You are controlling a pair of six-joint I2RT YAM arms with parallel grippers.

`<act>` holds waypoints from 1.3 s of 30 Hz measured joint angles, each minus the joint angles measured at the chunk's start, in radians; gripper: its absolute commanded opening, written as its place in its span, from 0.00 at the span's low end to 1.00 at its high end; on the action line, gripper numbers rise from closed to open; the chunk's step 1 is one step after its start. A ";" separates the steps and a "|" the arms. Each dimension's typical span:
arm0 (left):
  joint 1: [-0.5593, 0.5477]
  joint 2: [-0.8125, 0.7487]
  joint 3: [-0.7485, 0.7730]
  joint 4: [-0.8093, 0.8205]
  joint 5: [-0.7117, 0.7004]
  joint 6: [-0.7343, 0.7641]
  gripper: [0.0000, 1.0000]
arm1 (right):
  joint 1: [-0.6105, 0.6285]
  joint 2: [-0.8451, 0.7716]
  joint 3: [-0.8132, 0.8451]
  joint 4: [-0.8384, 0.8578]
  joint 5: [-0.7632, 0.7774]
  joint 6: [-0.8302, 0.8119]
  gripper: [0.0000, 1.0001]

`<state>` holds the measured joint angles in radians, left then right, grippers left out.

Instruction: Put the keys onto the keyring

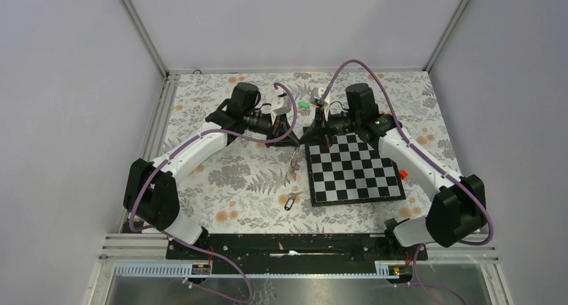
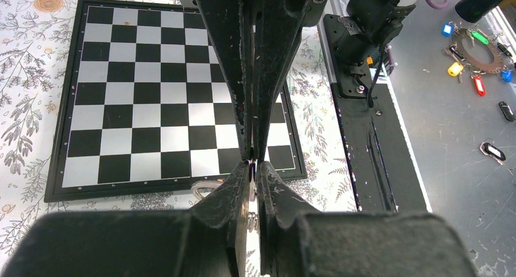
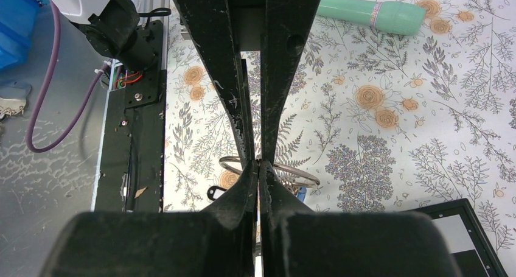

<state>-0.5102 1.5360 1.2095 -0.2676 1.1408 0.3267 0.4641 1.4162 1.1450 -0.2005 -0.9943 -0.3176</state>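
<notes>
Both grippers meet tip to tip above the table, left of the chessboard. My left gripper point(image 1: 287, 136) point(image 2: 254, 165) is shut on the thin silvery keyring point(image 2: 204, 189). My right gripper point(image 1: 311, 135) point(image 3: 258, 164) is shut on the same keyring point(image 3: 295, 172) from the other side. The ring's bunch of keys point(image 1: 295, 163) hangs below the fingers, and a blue head point(image 3: 301, 193) shows under the ring. The black-tagged key point(image 1: 289, 201) point(image 3: 218, 193) lies on the table in front of them. The green-headed key point(image 1: 303, 104) lies behind the grippers.
The chessboard point(image 1: 355, 167) point(image 2: 152, 94) lies right of centre, with a small red piece point(image 1: 403, 174) at its right edge. A teal stick point(image 3: 371, 12) lies on the flowered cloth. A black base rail point(image 1: 288, 245) runs along the near edge. Spare coloured keys point(image 2: 474, 52) lie off the table.
</notes>
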 measured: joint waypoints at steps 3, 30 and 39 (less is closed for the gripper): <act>0.000 0.000 0.000 0.000 0.000 -0.002 0.06 | 0.000 0.000 0.000 0.000 -0.001 0.000 0.00; 0.009 0.000 0.000 0.008 0.008 -0.014 0.05 | 0.000 0.000 0.000 0.002 0.001 0.000 0.00; 0.010 0.000 0.000 0.008 0.008 -0.021 0.00 | 0.000 0.000 0.000 0.003 0.003 0.000 0.00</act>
<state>-0.5007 1.5360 1.2095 -0.2596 1.1488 0.3061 0.4641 1.4162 1.1450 -0.1974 -0.9916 -0.3176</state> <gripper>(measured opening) 0.014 0.020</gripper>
